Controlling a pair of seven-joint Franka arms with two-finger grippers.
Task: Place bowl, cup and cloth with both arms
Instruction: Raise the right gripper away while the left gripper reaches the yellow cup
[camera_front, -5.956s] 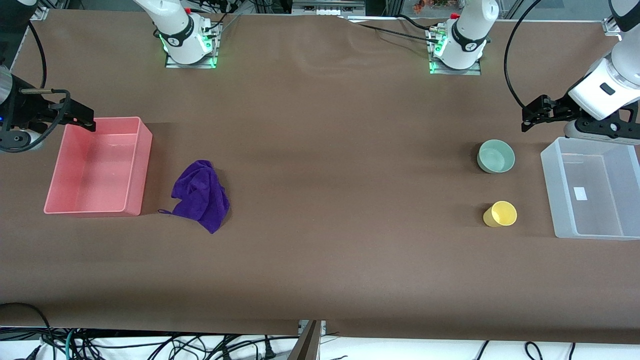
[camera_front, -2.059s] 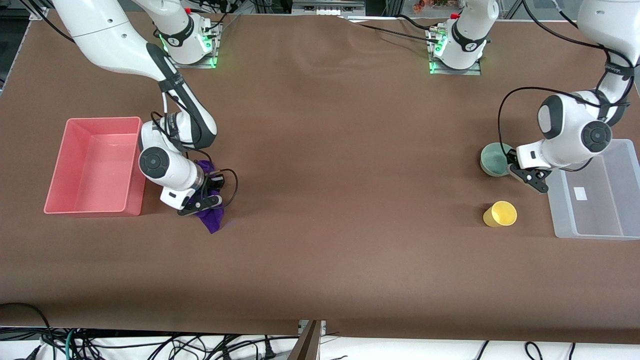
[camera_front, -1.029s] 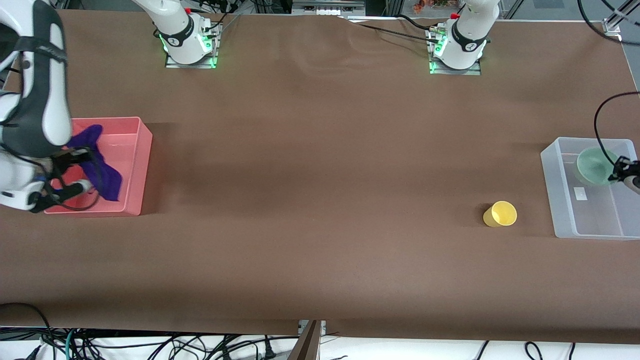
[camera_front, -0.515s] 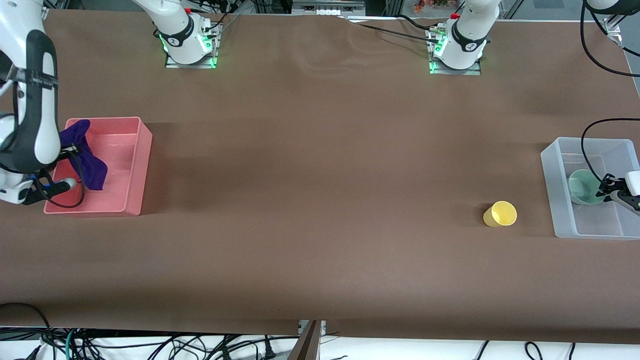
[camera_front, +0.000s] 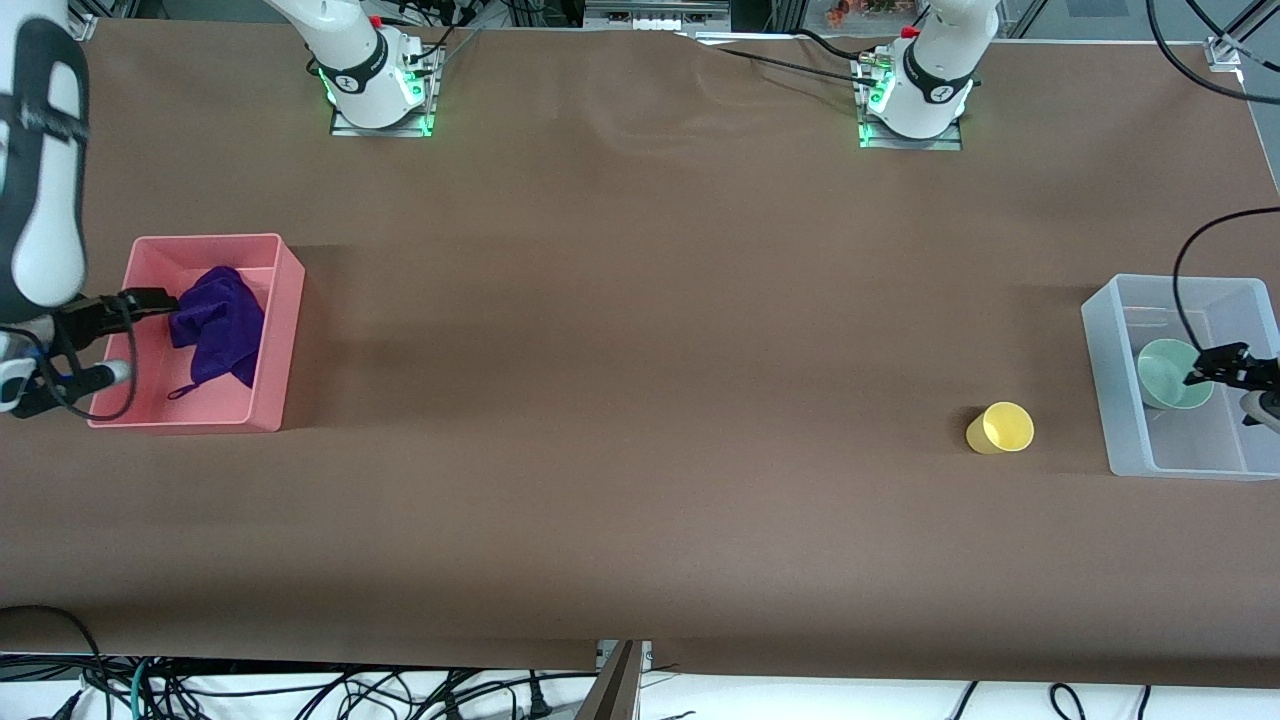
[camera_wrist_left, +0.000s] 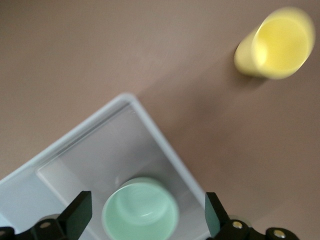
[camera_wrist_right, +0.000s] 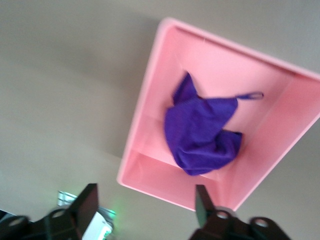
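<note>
- No legible text, numbers or brand marks in any view.
- Right arm base (camera_front: 372, 72): a small dark round mark on the white shell, too small to read.
- Left arm base (camera_front: 925, 88): same kind of dark round mark, unreadable.
- Pink bin (camera_front: 272, 330), clear bin (camera_front: 1110, 380), cup (camera_front: 1000, 428), bowl (camera_front: 1165, 370), cloth (camera_front: 215, 325): plain surfaces, nothing written that can be made out.
</note>
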